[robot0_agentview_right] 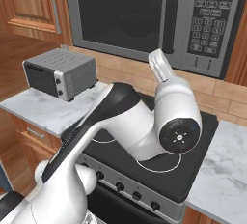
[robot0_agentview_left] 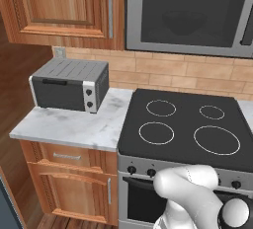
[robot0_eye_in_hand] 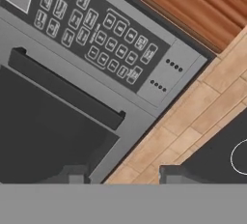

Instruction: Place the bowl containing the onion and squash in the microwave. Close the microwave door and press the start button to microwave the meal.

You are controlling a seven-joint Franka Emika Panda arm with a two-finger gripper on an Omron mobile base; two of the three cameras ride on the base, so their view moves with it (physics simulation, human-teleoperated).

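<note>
The microwave [robot0_agentview_left: 190,13] hangs above the stove with its door [robot0_agentview_right: 120,10] shut. Through the dark glass a dim bowl [robot0_agentview_left: 184,21] outline shows; the onion and squash are hidden. In the hand view the door's dark bar handle [robot0_eye_in_hand: 67,95] runs beside the button panel [robot0_eye_in_hand: 96,30]. My gripper [robot0_eye_in_hand: 123,177] is raised in front of the microwave's lower corner, below the panel. Its two fingertips [robot0_eye_in_hand: 171,172] stand apart, open, with nothing between them. My arm [robot0_agentview_right: 144,117] reaches up over the cooktop.
A small grey toaster oven [robot0_agentview_left: 69,85] stands on the marble counter [robot0_agentview_left: 69,124] to the left. The black cooktop [robot0_agentview_left: 183,124] lies under the microwave, with knobs along its front. Wooden cabinets [robot0_agentview_left: 64,6] flank the microwave, and more marble counter [robot0_agentview_right: 226,170] lies to the right.
</note>
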